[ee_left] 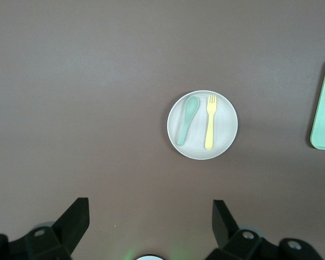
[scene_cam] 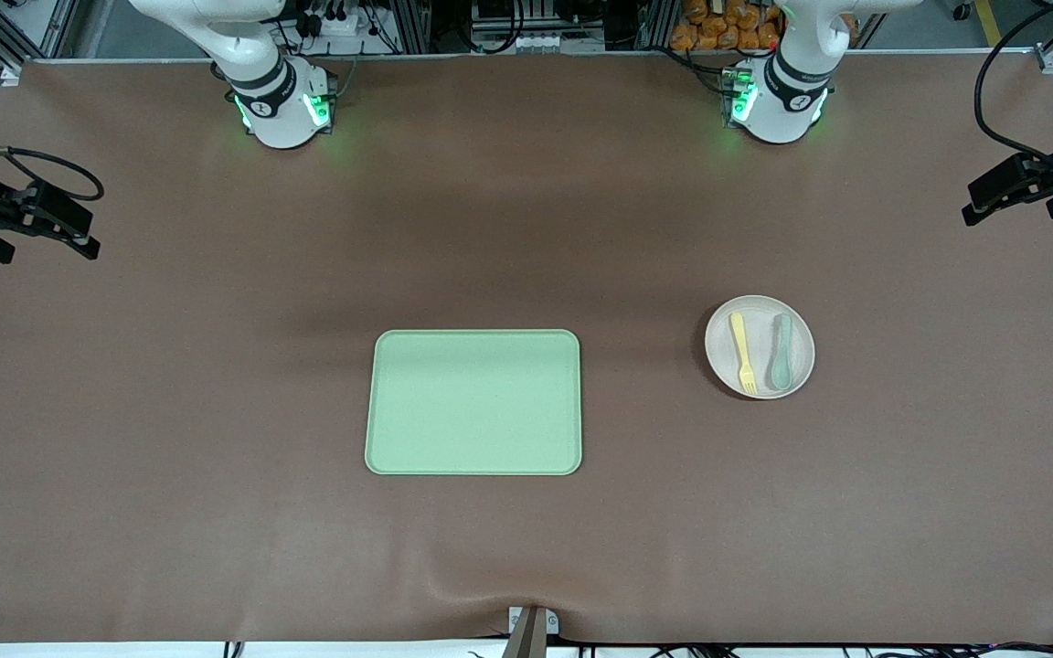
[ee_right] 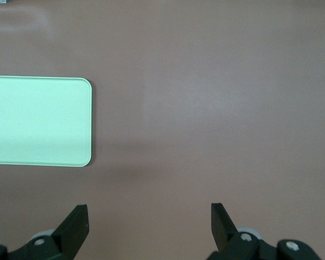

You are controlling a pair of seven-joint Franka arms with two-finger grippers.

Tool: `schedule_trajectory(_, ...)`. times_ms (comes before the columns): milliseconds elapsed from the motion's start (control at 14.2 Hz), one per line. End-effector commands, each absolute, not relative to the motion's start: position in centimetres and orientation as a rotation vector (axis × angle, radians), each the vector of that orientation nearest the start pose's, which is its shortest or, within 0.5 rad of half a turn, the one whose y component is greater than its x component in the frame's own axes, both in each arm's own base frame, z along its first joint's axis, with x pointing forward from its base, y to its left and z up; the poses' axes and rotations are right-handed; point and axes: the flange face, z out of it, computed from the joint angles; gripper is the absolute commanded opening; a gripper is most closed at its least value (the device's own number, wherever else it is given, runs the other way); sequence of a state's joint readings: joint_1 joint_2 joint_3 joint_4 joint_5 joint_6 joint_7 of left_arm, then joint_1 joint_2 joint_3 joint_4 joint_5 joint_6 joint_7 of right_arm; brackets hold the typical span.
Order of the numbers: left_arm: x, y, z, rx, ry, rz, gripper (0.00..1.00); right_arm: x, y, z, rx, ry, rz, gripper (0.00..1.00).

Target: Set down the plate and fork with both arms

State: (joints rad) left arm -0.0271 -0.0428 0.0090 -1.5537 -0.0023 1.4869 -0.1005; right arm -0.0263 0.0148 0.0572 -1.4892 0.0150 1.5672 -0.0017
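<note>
brown matting covers a wide table (scene_cam: 526, 228), with two white arms rising from bases along its top edge; a light-green tray (scene_cam: 473, 402) lies near the middle, bare; the plate (scene_cam: 761, 379), pale and round, sits on the mat toward the left arm's end of the table, well apart from the tray; the fork (scene_cam: 743, 354), pale yellow, lies on the plate with its tines pointing toward the front camera; a muted green spoon (scene_cam: 780, 352) lies beside it on the same plate, not touching it; nothing has been lifted, so the task looks to be at its start; the next move probably calls for one arm to come down over the plate and pinch the fork's slim handle without disturbing the spoon, and for a grasp on the plate's raised rim; the left gripper (scene_cam: 1020, 187) hangs over bare mat at its own end of the table, fingers spread wide and holding nothing; the right gripper (scene_cam: 33, 219) waits over bare mat at its end, likewise spread wide and empty.
</note>
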Motion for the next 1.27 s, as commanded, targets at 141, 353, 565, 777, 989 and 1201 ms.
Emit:
schedule_trajectory(141, 53.4, -0.8, 65.1, -3.138, -0.123, 0.046, 1.0, 56.0, 1.6, 65.7, -3.109, -0.064, -0.095, 1.0)
schedule_trajectory(353, 53.8, -0.6, 64.8, -3.137, -0.12, 0.053, 1.0, 56.1, 1.0, 65.7, -3.109, -0.052, -0.093, 1.0)
schedule_trajectory(565, 54.1, -0.7, 64.6, -3.139, -0.111, 0.058, 1.0, 56.1, 1.1, 65.7, -3.108, -0.055, -0.093, 1.0)
schedule_trajectory(777, 54.0, -0.6, 63.0, -3.138, -0.11, 0.113, 1.0, 56.0, 1.0, 65.6, -3.102, -0.053, -0.076, 1.0)
schedule_trajectory(989, 55.0, 1.1, 58.9, -3.142, -0.174, 0.172, 1.0, 56.0, 0.7, 65.6, -3.092, -0.077, -0.08, 1.0)
schedule_trajectory(1201, 55.8, 1.6, 52.9, -3.143, -0.192, 0.165, 1.0, 55.9, 0.6, 65.5, -3.083, -0.075, -0.073, 1.0)
